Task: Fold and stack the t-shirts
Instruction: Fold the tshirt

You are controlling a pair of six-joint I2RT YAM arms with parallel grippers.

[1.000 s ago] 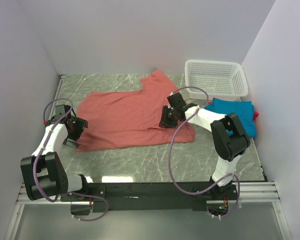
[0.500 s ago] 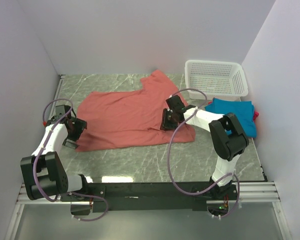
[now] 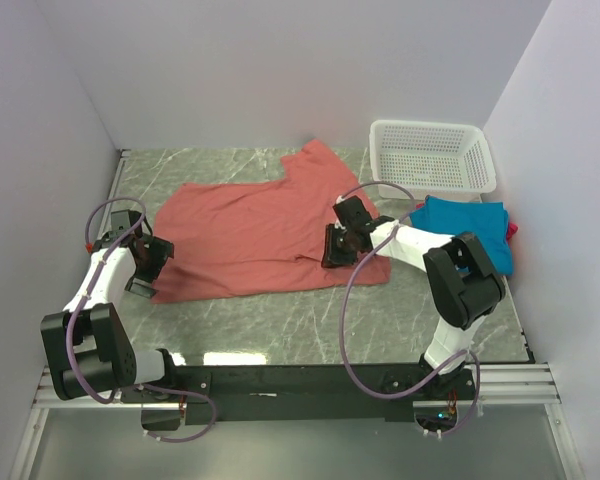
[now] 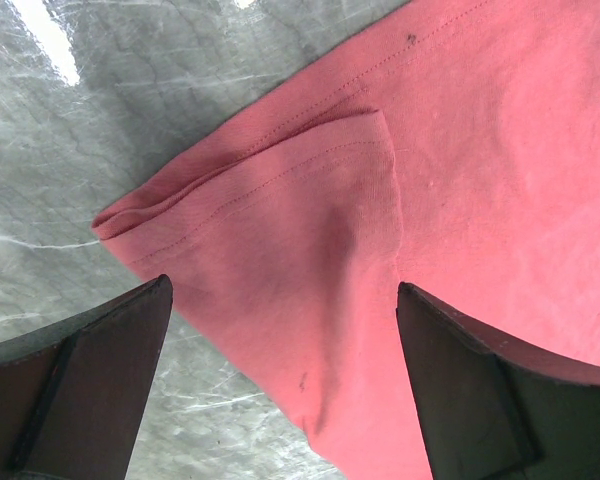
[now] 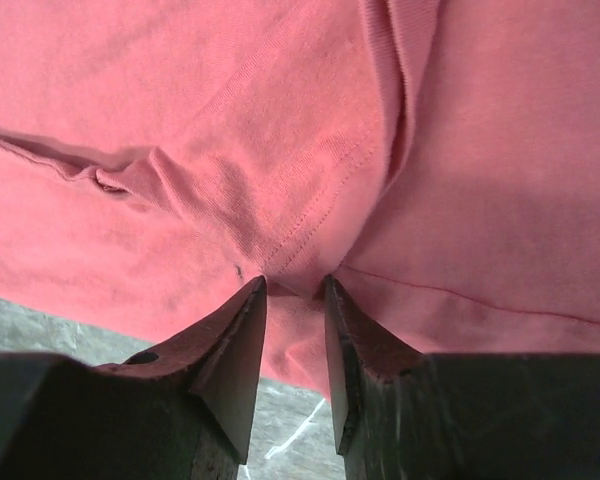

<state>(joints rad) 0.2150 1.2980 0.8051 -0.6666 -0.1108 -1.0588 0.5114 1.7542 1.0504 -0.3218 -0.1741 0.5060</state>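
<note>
A large salmon-red t-shirt lies spread on the marble table. My right gripper is at its right near part. In the right wrist view the jaws are nearly closed and are closing on a puckered fold of the shirt. My left gripper is open over the shirt's left near corner; in the left wrist view its fingers straddle the folded sleeve edge without touching it. A teal-blue t-shirt lies folded at the right, with a sliver of a magenta one beside it.
A white mesh basket stands at the back right, just behind the teal shirt. Grey walls close in the table on the left, back and right. Bare marble shows between the red shirt and the arm bases.
My right gripper has shifted slightly down and toward the near edge on the shirt. The left arm and the shirts have not visibly moved.
</note>
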